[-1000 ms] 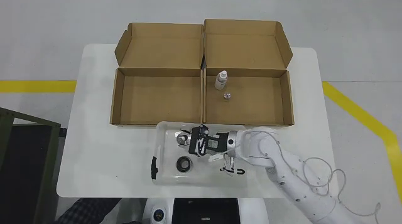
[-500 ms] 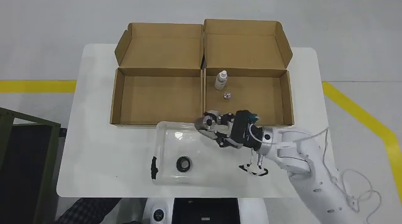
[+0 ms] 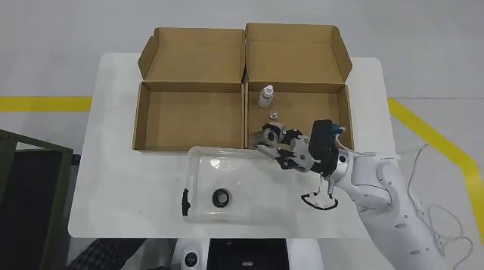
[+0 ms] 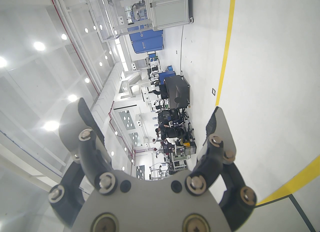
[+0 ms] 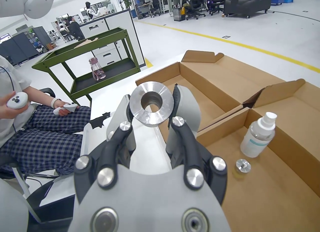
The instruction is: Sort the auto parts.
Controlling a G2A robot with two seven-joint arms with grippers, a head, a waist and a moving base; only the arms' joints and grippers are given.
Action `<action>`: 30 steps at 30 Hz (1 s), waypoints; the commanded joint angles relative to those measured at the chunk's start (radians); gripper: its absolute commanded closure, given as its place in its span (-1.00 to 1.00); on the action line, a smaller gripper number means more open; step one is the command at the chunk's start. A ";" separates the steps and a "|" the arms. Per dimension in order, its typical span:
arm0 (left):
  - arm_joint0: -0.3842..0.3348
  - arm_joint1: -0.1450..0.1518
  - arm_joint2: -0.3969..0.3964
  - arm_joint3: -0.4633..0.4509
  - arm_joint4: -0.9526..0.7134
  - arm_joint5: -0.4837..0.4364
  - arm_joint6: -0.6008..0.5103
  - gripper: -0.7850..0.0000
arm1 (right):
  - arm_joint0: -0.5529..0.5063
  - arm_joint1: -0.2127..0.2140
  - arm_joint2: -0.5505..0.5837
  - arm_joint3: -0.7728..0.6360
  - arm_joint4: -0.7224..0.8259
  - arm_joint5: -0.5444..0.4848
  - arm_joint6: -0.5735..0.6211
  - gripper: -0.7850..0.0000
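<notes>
- The left jaws are spread wide with nothing between them.
- A black ring (image 3: 221,197) lies in the clear tray (image 3: 249,198) on the worktop (image 3: 113,156), left of the right jaws.
- The right jaws are clamped on a metal ring (image 5: 151,104), over the near part of the right cardboard box (image 3: 310,122).
- A spray bottle (image 5: 258,136) and a small metal cap (image 5: 242,165) stand in that box, just beyond the right jaws.

You worked under bright, even light. Beyond the left hand (image 4: 150,108), round ceiling lamps (image 4: 51,125) flared white and washed out the ceiling around them. The metal ring (image 5: 153,117) in the right hand (image 5: 151,108) caught a soft sheen. Beside that hand, the cardboard boxes (image 5: 205,75) held only faint shadows along their walls. Straight lines bowed toward both wrist views' edges.
</notes>
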 commanded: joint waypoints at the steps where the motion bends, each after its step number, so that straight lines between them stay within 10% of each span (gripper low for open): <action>1: 0.000 0.000 0.000 0.000 0.000 0.000 0.000 -1.00 | 0.000 0.000 0.001 0.000 0.004 0.002 0.002 1.00; 30: 0.000 0.000 0.000 0.000 0.000 0.000 0.000 -1.00 | 0.003 -0.001 -0.004 -0.007 -0.003 0.026 -0.003 1.00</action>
